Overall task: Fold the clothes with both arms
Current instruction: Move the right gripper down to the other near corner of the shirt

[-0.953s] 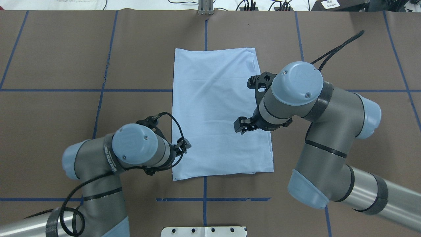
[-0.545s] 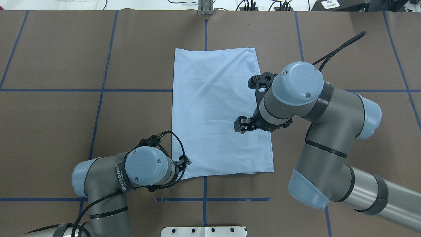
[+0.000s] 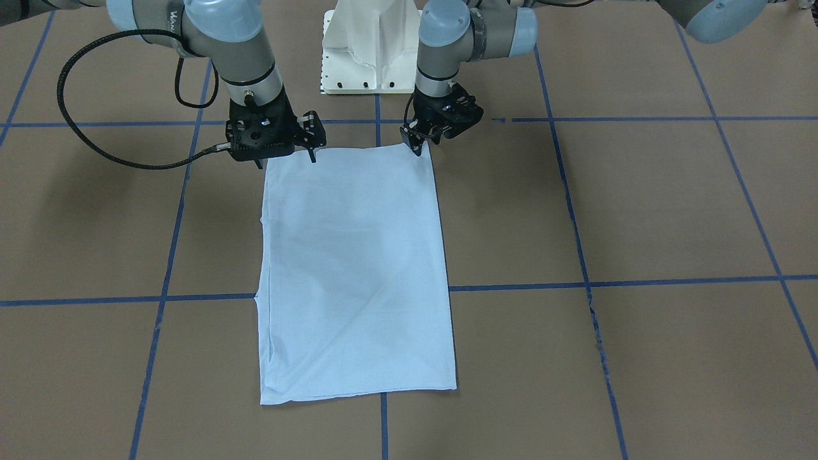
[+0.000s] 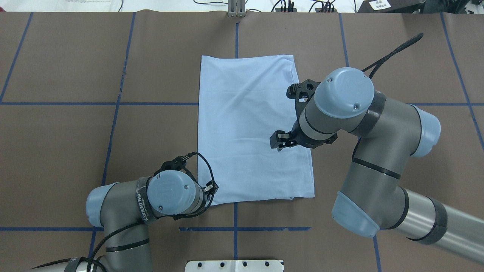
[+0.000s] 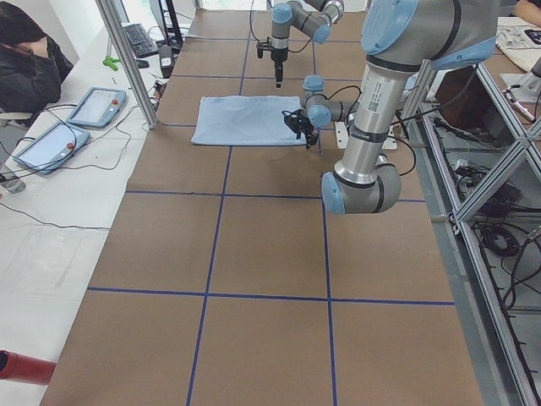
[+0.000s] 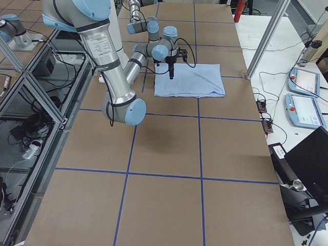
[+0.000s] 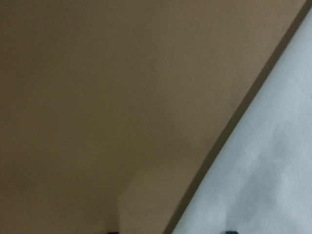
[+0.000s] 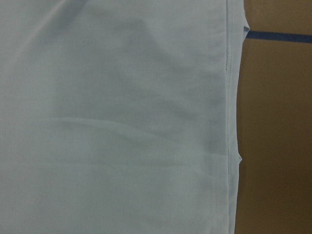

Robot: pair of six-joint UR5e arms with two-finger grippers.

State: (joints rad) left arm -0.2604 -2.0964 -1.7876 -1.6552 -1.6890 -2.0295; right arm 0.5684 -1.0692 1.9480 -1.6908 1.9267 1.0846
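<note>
Where T-shirt (image 4: 249, 128) corner lies, left end effector (image 3: 416, 144) hovers.

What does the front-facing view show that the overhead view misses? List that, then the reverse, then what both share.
Front-facing only: the white pedestal standing upright, and the T-shirt corner at the left gripper. Overhead only: cables along the table edge farthest from the robot, and the right arm back to its forearm; the left arm hides that corner. Both: the light blue T-shirt folded into a rectangle, flat on the brown table, and the right gripper over it.
</note>
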